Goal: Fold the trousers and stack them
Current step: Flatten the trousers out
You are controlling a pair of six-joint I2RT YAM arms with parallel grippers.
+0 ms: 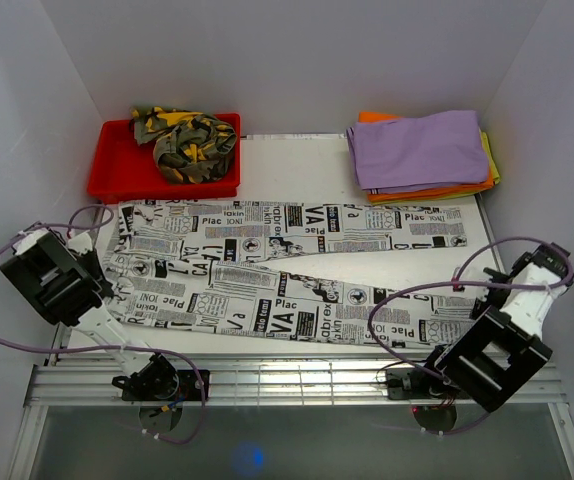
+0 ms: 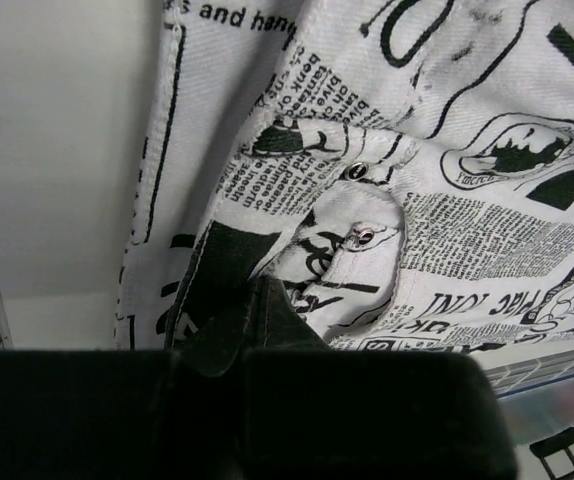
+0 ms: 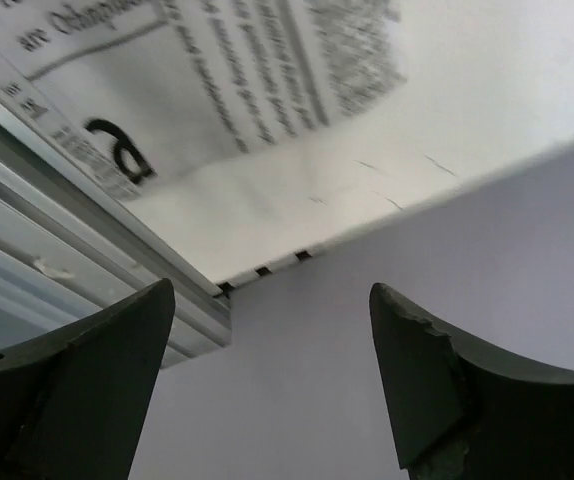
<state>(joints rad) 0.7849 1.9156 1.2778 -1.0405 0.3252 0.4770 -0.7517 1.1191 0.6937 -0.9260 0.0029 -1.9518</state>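
Note:
The newspaper-print trousers [image 1: 267, 270] lie spread flat across the table, waist at the left and legs running right. My left gripper [image 1: 105, 290] is at the waist's near corner. In the left wrist view, the left gripper [image 2: 239, 350] is shut on a dark-looking fold of the waistband beside the button flap [image 2: 352, 245]. My right gripper [image 1: 485, 303] hovers by the leg ends. In the right wrist view, the right gripper [image 3: 270, 290] is open and empty, with the trouser hem [image 3: 217, 90] beyond it. The camouflage trousers [image 1: 185, 142] lie crumpled in a red bin [image 1: 112, 170].
A stack of folded purple, orange and yellow cloths [image 1: 422, 150] sits at the back right. White walls close in the table on both sides and behind. An aluminium rail [image 1: 297, 375] runs along the near edge by the arm bases.

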